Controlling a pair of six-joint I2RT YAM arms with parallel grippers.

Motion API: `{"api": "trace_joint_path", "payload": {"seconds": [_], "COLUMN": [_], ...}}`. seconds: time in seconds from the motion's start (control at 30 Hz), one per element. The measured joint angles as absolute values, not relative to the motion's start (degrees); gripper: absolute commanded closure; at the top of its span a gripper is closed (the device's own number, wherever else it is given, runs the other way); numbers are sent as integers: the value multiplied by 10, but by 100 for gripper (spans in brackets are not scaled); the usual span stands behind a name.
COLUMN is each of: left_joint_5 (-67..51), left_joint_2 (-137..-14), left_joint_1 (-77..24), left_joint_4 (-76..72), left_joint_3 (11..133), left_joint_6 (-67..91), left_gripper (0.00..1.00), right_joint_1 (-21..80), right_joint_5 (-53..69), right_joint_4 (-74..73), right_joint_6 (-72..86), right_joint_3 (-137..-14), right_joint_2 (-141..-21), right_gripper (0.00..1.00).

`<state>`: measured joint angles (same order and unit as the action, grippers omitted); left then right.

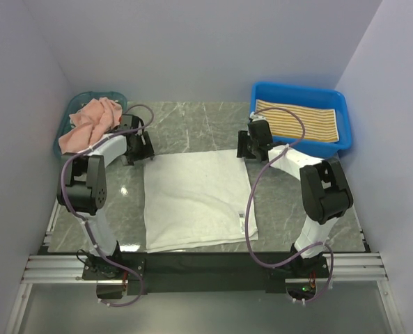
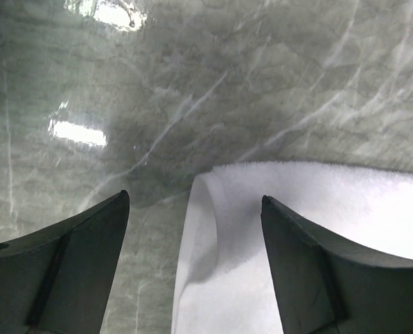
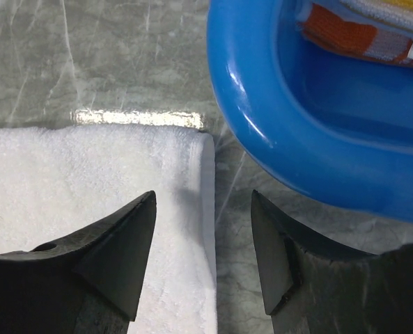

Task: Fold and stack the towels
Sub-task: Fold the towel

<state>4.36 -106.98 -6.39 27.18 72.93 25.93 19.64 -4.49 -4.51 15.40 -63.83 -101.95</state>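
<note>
A plain white towel (image 1: 196, 198) lies spread flat on the marble table. My left gripper (image 1: 138, 147) stands open over its far left corner. In the left wrist view the towel's slightly lifted corner (image 2: 220, 229) lies between the two fingers of that gripper (image 2: 194, 197). My right gripper (image 1: 251, 147) is open over the far right corner; the towel's edge (image 3: 192, 209) runs between the fingers of the gripper (image 3: 203, 195), untouched. A salmon pink towel (image 1: 95, 118) is bunched in the teal basket. A folded yellow-and-white striped towel (image 1: 297, 120) lies in the blue bin.
The teal basket (image 1: 68, 120) stands at the back left. The blue bin (image 1: 342, 125) stands at the back right, its rim (image 3: 262, 146) close beside my right fingers. White walls enclose the table on three sides.
</note>
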Motion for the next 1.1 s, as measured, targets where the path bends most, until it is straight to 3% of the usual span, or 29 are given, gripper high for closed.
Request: {"api": "trace_joint_path", "payload": {"seconds": [0.33, 0.7, 1.1], "left_joint_5": [37, 75, 68], "left_joint_2": [-950, -1047, -1070], "left_joint_1": [-68, -100, -80], "left_joint_4": [229, 247, 238], "left_joint_3": [676, 679, 700], "left_joint_6": [230, 198, 198], "left_gripper": [23, 38, 41], "right_joint_1": [201, 201, 201], "right_joint_5": [-41, -36, -33], "right_joint_4": [-48, -48, -47], "right_joint_6": [159, 161, 167], "right_joint_3": [-641, -641, -641], "right_joint_2": [-1021, -1021, -1021], "right_gripper": [36, 36, 37]}}
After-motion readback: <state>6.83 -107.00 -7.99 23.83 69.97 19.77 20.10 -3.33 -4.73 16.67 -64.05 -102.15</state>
